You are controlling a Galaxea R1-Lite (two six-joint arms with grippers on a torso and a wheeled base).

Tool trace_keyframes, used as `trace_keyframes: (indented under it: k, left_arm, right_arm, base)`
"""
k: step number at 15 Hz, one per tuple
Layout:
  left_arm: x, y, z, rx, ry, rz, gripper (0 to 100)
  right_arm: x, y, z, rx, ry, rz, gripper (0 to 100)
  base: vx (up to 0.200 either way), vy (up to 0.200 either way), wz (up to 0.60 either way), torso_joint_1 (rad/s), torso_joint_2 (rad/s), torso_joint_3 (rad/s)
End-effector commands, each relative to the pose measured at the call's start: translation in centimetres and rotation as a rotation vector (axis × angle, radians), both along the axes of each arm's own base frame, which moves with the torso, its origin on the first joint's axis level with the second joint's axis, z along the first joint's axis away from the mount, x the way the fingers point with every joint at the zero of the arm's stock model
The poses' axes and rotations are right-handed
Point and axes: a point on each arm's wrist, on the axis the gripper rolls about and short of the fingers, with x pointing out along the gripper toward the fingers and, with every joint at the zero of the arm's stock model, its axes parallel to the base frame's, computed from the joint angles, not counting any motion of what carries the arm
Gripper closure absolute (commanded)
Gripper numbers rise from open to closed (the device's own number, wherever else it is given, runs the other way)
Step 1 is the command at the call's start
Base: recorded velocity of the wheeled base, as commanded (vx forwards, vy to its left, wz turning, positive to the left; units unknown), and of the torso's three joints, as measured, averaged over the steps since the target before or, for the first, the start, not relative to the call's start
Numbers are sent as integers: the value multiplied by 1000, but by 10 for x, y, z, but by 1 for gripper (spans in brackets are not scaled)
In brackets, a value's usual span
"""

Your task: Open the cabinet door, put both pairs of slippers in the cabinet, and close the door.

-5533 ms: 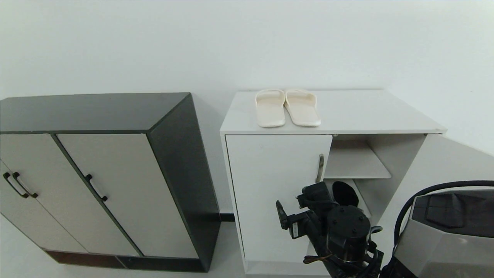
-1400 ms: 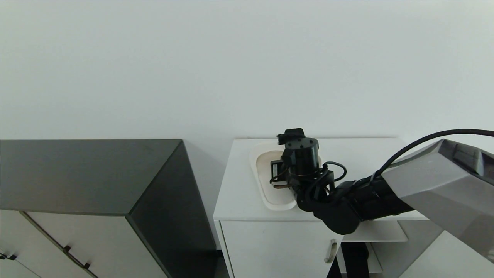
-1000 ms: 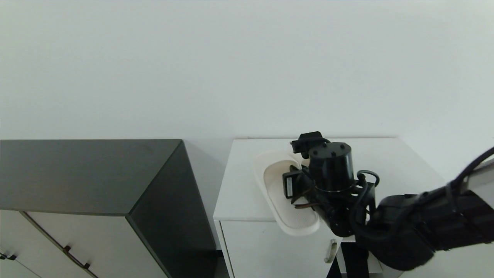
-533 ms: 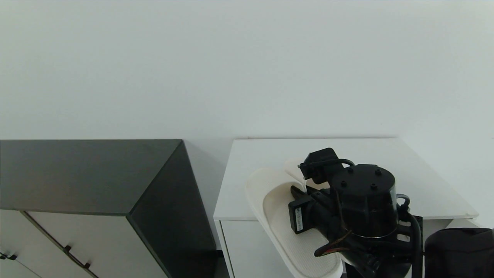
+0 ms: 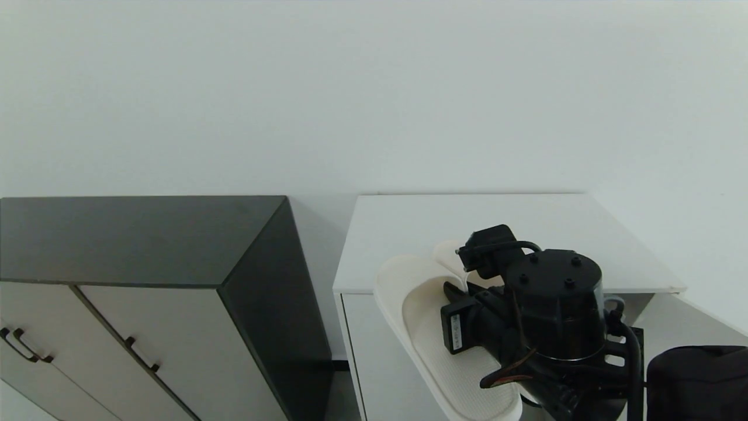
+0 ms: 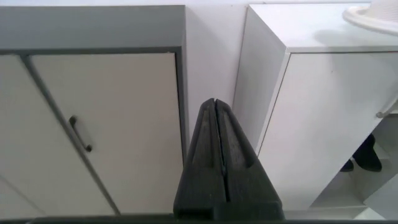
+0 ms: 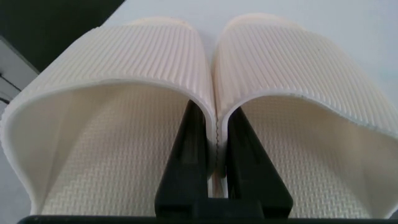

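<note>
My right tool [image 7: 216, 158] is clamped on the cream slippers [image 5: 426, 327]. Its two fingers [image 7: 186, 155] reach in under the straps, one in each slipper, and pinch the two inner side walls together. The pair hangs in the air in front of the white cabinet [image 5: 467, 216], across its front edge. The slippers lie side by side, strap ends toward the wall [image 5: 374, 88] and heel ends sloping down toward me.

My left tool [image 6: 216, 149] is clenched on nothing, its fingers pressed flat together. It sits low and points at the gap between the two cabinets.

The white cabinet has a flat, matte white top and stands against the wall. Its door [image 6: 323, 118], on the side nearer the other cabinet, is shut, with a pale handle [image 6: 387, 112] at its free edge. Past that handle the cabinet stands open, and a pair of dark slippers [image 6: 367, 155] sits low inside.

Just beside it, across a narrow gap, stands a dark cabinet [image 5: 140, 234]. This one has a charcoal top and side. Its grey doors [image 5: 175, 351] are closed, and each carries a slim black handle [image 5: 140, 354]. The wall behind both cabinets is plain white. A black baseboard strip [image 5: 340, 365] shows at the foot of the wall in the gap.
</note>
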Motion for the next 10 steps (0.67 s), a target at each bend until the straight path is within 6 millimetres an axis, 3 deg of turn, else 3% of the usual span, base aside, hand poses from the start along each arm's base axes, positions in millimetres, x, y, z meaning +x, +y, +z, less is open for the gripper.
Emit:
trace_keyframes:
  k: [1, 8, 10]
  left_arm:
    - [0, 0, 0, 0, 0, 1, 100]
    - [0, 0, 0, 0, 0, 1, 100]
    - [0, 0, 0, 0, 0, 1, 100]
  right_arm:
    - [0, 0, -2, -5, 4, 1, 100]
    - [0, -1, -9, -21, 17, 0, 100]
    - [0, -1, -9, -22, 19, 0, 100]
  base:
    - [-200, 0, 0, 2, 2, 7]
    - [-200, 0, 0, 4, 2, 4]
    - [0, 0, 0, 0, 0, 0]
